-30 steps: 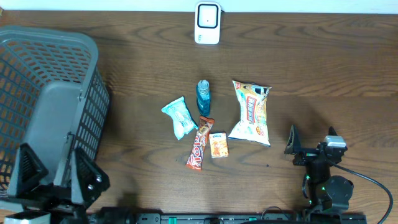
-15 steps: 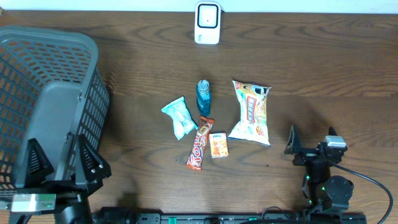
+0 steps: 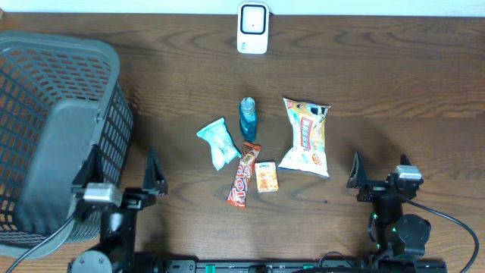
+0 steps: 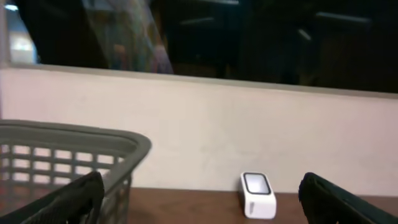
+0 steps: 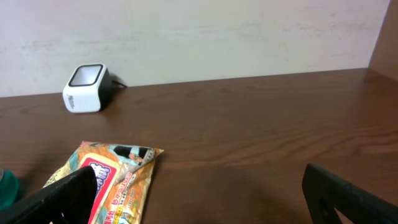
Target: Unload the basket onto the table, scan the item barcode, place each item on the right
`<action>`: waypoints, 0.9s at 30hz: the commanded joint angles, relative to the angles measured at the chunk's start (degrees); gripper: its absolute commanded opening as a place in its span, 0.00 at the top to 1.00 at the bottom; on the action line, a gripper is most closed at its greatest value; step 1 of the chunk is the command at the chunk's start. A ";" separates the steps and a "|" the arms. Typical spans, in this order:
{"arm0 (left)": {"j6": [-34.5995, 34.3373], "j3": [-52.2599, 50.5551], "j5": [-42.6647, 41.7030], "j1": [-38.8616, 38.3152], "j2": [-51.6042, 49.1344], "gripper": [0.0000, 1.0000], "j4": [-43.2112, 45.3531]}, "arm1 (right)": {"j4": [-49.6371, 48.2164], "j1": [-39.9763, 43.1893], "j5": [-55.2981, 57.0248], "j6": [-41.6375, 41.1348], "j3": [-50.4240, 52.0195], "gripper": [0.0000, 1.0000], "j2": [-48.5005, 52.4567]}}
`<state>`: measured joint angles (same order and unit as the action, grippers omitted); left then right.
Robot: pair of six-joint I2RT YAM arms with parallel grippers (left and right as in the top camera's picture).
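Nearest the robot's edge, well short of the white box-shaped barcode scanner and off to its left, the left claw hangs released, fingers spread wide with nothing between them. It is at the near right corner of the grey plastic mesh basket; cannot tell if they touch. Equally near but right of the scanner, the right claw is also released, fingers wide and holding nothing, over the bare dark brown wooden table. Farther out, between the claws and the scanner, the loose goods all lie flat on the table, and neither claw touches any of them. The red-orange candy bar wrapper is nearest and slanted, with the small orange carton just beside its right side. A bit closer to the scanner, the teal crinkled packet lies left of the bar, near the bar's far end. The large white-and-yellow snack bag lies right of the carton, lengthwise toward the scanner's end of the table; its far part shows low left in the right wrist view. The small blue bottle lies on its side almost straight in front of the scanner, the closest of the goods to it but well apart. The basket fills the table left of the scanner. The scanner stands farthest, at the back edge by the pale wall, dark window on top. No barcodes can be made out on the goods.
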<state>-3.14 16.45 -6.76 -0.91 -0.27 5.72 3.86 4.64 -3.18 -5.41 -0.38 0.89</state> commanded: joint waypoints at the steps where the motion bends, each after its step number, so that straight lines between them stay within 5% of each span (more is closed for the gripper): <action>1: 0.96 -4.59 -8.00 0.20 0.11 0.00 4.02 | 0.22 0.15 0.07 0.35 0.07 0.01 -0.22; 9: 0.96 -8.09 -10.40 0.20 0.09 0.00 -3.78 | 0.22 0.15 0.07 0.35 0.07 0.01 -0.22; 22: 0.96 -7.78 -10.36 0.20 -0.17 0.00 -37.33 | -0.33 0.15 -0.70 0.09 0.07 0.01 -0.22; 27: 0.98 -7.78 -10.36 0.20 -0.26 0.00 -37.59 | 0.00 0.13 -3.65 -12.79 0.07 0.01 -0.13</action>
<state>-2.72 9.15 -16.45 -0.91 -0.49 -30.52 3.68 4.64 -4.75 -8.29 -0.38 0.91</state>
